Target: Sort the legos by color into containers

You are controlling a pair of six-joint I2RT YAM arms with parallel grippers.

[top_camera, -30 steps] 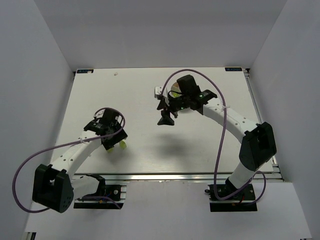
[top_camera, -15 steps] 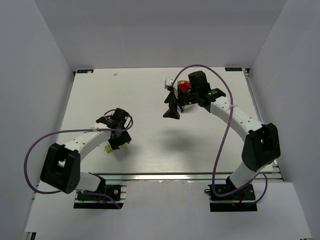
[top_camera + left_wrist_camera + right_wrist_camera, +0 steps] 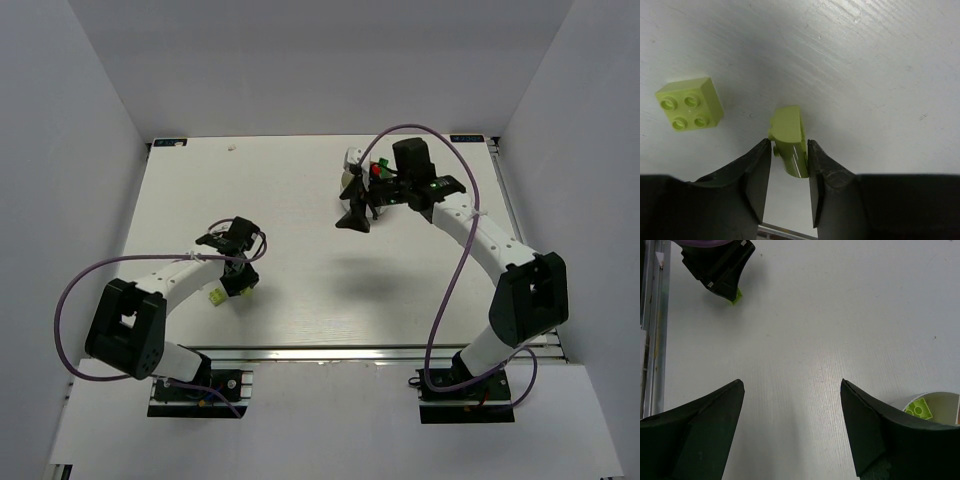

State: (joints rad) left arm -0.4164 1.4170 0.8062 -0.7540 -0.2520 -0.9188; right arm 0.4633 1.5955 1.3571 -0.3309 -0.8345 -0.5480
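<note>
1. The left gripper [image 3: 789, 150] is down on the bench [image 3: 300, 300] at about 8 o'clock in the overhead view. It is clenched on a lime brick [image 3: 789, 137], one finger against each side.
2. That held brick lies on its side, touching the bench.
3. A second lime brick [image 3: 689, 102] sits studs-up, near the held one at its 10 o'clock in the left wrist view and apart from it.
4. The right gripper [image 3: 791, 385] hangs above the bench at about 1 o'clock, released, with its jaws spread wide and nothing between them.
5. The white dish [image 3: 940, 402] shows at 4 o'clock in the right wrist view, with a third lime brick [image 3: 918, 408] lying in one compartment.
</note>
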